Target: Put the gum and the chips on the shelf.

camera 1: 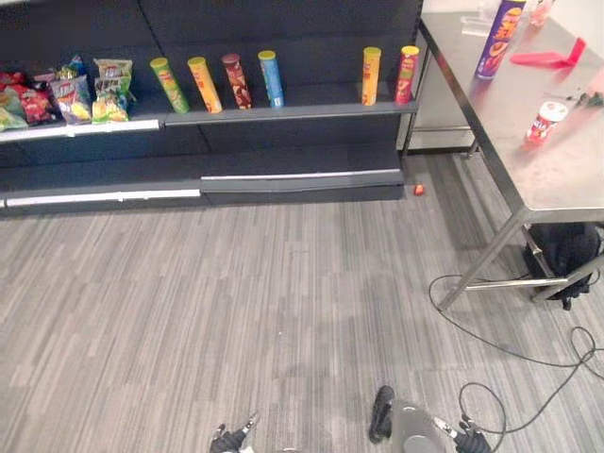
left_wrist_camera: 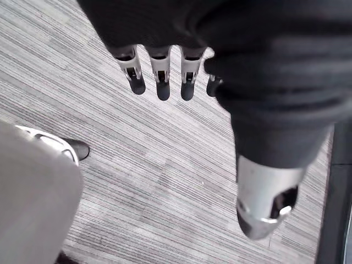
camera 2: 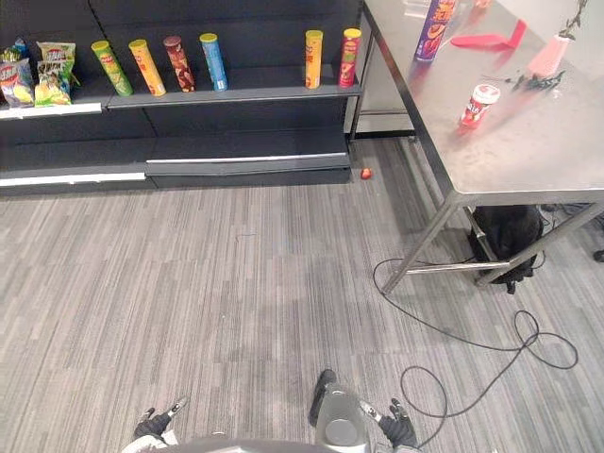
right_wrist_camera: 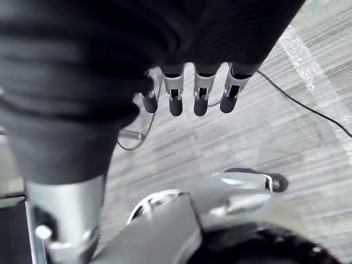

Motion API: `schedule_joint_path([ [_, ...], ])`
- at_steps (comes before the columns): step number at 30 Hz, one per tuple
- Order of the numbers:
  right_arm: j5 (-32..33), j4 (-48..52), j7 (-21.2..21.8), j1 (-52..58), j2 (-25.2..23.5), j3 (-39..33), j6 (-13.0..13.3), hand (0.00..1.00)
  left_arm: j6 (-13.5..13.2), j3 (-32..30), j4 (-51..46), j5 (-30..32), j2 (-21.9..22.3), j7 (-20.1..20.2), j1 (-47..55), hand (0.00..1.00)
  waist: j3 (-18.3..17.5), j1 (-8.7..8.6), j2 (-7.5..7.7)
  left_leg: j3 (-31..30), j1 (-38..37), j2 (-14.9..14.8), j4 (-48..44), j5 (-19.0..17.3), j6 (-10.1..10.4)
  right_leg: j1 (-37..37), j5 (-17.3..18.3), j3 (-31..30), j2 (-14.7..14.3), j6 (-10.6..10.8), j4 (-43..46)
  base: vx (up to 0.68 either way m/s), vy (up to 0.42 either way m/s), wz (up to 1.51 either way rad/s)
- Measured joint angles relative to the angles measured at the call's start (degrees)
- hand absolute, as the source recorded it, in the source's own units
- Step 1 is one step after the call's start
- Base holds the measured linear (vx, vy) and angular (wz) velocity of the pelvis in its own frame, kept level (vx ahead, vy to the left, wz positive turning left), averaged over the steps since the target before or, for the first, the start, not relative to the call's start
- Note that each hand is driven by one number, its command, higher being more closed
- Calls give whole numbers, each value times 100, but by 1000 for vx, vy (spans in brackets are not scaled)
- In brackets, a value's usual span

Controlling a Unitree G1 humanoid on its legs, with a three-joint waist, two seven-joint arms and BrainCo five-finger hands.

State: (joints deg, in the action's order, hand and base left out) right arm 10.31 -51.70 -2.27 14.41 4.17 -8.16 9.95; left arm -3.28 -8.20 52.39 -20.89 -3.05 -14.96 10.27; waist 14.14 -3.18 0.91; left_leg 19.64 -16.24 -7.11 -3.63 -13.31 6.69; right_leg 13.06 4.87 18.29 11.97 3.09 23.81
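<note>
While left hand (left_wrist_camera: pixel 163 82) and right hand (right_wrist_camera: pixel 201 94) hang empty, fingers relaxed, chips can (camera 1: pixel 498 38) judged light, stiff, slick: mid-body grasp advised; gum tub (camera 1: pixel 545 123) small, easily toppled.

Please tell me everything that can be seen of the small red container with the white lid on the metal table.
The small red container with a white lid is a short cylinder, plastic by its look, with pale print on its red body. The lid is on. It stands upright on the grey steel table, away from the edges, and touches only the tabletop. The tall purple can stands apart from it, further back.
</note>
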Motion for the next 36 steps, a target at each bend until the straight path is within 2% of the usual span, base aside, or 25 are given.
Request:
schedule_joint_path([
  [1, -29, -17, -19, 4, -46, -10, -12, 0, -50, -76, 21, 30, -11, -4, -86, 0, 69, 25, 19, -17, -102, -23, -11, -174, 117, -48, 149, 33, -23, -137, 97, 7, -27, 20],
  [4, -103, -46, -71, 54, -9, 73, -227, 0, -24, -147, 2, 207, 79, -45, -155, 0, 25, 135, -27, -30, -93, -349, -276, -494, 92, -52, 489, 145, -212, -191, 389, 86, -146, -8],
  [6, -120, -43, -85, 123, 50, 73, -313, 0, 93, -195, 12, 417, 128, -59, -130, 0, -98, 96, -162, -147, -113, -498, -300, -700, -134, -87, 670, 219, -442, -246, 416, 175, -105, -6],
  [7, -134, -41, -71, 169, 142, 72, -362, 0, 144, -297, 23, 493, 223, -52, -63, 0, -178, 38, -306, -185, -99, -586, -515, -815, -513, -238, 743, 301, -625, -317, 225, 302, -50, -6],
  [8, -135, -99, -15, 138, 190, 74, -419, 0, 134, -497, 14, 546, 310, -30, -68, 0, -190, 33, -310, -136, 348, -759, -1809, -536, -205, -357, 813, 316, -602, -352, 175, 310, -53, 1],
  [9, -133, -92, -4, 153, 208, 65, -433, 0, 134, -526, 8, 557, 313, -20, -74, 0, -188, 8, -346, -188, 652, -880, -2480, -296, 45, -492, 827, 357, -612, -368, 91, 415, -117, 2],
  [11, -139, -92, 2, 223, 290, 76, -469, 0, 126, -602, 19, 568, 371, -47, -40, 0, -202, 29, -418, -451, 1349, -1243, -4265, 955, 163, -1200, 838, 297, -778, -358, -557, 440, -103, -7],
  [12, -140, -107, 1, 143, 376, 105, -567, 0, 124, -753, 23, 566, 396, -56, -11, 0, -222, 41, -485, -436, 1763, -1402, -5067, 626, 215, -1595, 798, 175, -835, -424, -906, 312, 0, -25],
  [13, -140, -123, 3, 117, 388, 134, -600, 0, 125, -838, 25, 557, 407, -62, 4, 0, -225, 43, -481, -385, 1913, -1402, -5172, 463, 192, -1711, 780, 132, -837, -406, -1037, 442, -26, -42],
  [14, -145, -146, 24, -32, 392, 136, -603, 0, 123, -932, 27, 541, 406, -90, 56, 0, -232, 70, -465, -138, 2173, -1390, -5032, 250, 124, -1923, 666, 33, -829, -328, -1279, 279, -22, -49],
  [16, -151, -201, 34, -153, 380, 122, -573, 0, 126, -973, 40, 537, 392, -129, 129, 0, -234, 158, -431, 76, 2438, -1312, -4339, 166, 66, -2068, 638, -116, -788, -283, -1480, 331, 12, -58],
  [17, -152, -253, 39, -229, 360, 78, -551, 0, 133, -976, 108, 523, 375, -218, 149, 0, -218, 225, -379, 39, 2572, -1138, -3432, 158, 77, -2184, 622, -221, -716, -256, -1522, 469, 119, -53],
  [19, -153, -332, 28, -275, 195, -148, -520, 0, 202, -966, 268, 459, 287, -336, 209, 0, -208, 199, -239, -286, 2594, -749, -1644, 448, 92, -2348, 609, -240, -540, -228, -1578, 424, 154, -34],
  [20, -152, -333, 26, -247, 105, -260, -434, 0, 222, -969, 263, 360, 284, -377, 277, 0, -176, 181, -177, -672, 2580, -575, -580, 927, 101, -2473, 601, -240, -451, -200, -1595, 354, 244, -23],
  [21, -148, -339, 26, -192, 95, -254, -382, 0, 205, -958, 290, 353, 289, -390, 355, 0, -171, 197, -170, -1030, 2681, -576, -92, 1096, 134, -2643, 643, -276, -425, -131, -1670, 343, 275, -34],
  [23, -142, -349, 25, -124, 138, -215, -333, 0, 131, -866, 435, 361, 301, -388, 506, 0, -183, 226, -222, -1290, 2787, -726, -81, 1055, 145, -2911, 968, -514, -444, 262, -1788, 382, 357, -54],
  [24, -143, -525, 16, -230, 92, -191, -340, 0, 132, -814, 546, 370, 203, -380, 569, 0, -149, 239, -116, -1252, 2772, -640, -481, 1625, 258, -3084, 1218, -750, -283, 404, -1756, 346, 326, -59],
  [27, -152, -548, 12, -230, -157, -44, -339, 0, 176, -672, 641, 376, -133, -381, 528, 0, -211, 185, 383, -1224, 2653, -283, -746, 1468, 280, -2813, 1037, -956, 123, 184, -953, 325, 262, -23],
  [28, -150, -552, 2, -218, -177, -60, -345, 0, 217, -641, 642, 402, -168, -372, 496, 0, -213, 186, 391, -1221, 2618, -247, -754, 1419, 254, -2690, 938, -963, 176, 200, -656, 297, 231, 8],
  [31, -151, -550, 33, -191, -164, -45, -379, 0, 336, -627, 625, 431, -201, -270, 414, 0, -242, 221, 430, -871, 2105, -13, -548, 1187, 87, -1983, 217, -1032, 675, 294, 899, 289, 194, -31],
  [32, -149, -532, 40, -213, -124, -32, -394, 0, 356, -623, 616, 473, -207, -232, 428, 0, -242, 221, 427, -655, 1820, 68, -390, 1081, 26, -1726, -277, -1004, 935, 531, 1391, 201, 125, -49],
  [33, -141, -509, 38, -222, -112, -28, -418, 0, 363, -616, 586, 548, -196, -229, 442, 0, -250, 219, 424, -563, 1665, 92, -293, 1034, 19, -1622, -543, -943, 1052, 513, 1585, 256, 143, -75],
  [34, -132, -422, 35, -221, -92, -29, -446, 0, 384, -553, 427, 599, -181, -228, 476, 0, -253, 197, 339, -401, 1388, 86, -96, 966, -44, -1367, -985, -860, 1231, 353, 1961, 261, 86, -71],
  [35, -129, -356, 39, -226, -87, -33, -455, 0, 387, -545, 312, 595, -187, -233, 434, 0, -274, 168, 314, -273, 1274, 63, -15, 913, -90, -1100, -683, -791, 1261, 285, 2359, 308, 37, -77],
  [36, -129, -280, 54, -221, -68, -26, -455, 0, 388, -542, 196, 578, -187, -252, 342, 0, -269, 149, 288, -176, 1150, 1, 50, 885, -136, -816, -84, -505, 1265, 211, 2707, 337, -48, -93],
])
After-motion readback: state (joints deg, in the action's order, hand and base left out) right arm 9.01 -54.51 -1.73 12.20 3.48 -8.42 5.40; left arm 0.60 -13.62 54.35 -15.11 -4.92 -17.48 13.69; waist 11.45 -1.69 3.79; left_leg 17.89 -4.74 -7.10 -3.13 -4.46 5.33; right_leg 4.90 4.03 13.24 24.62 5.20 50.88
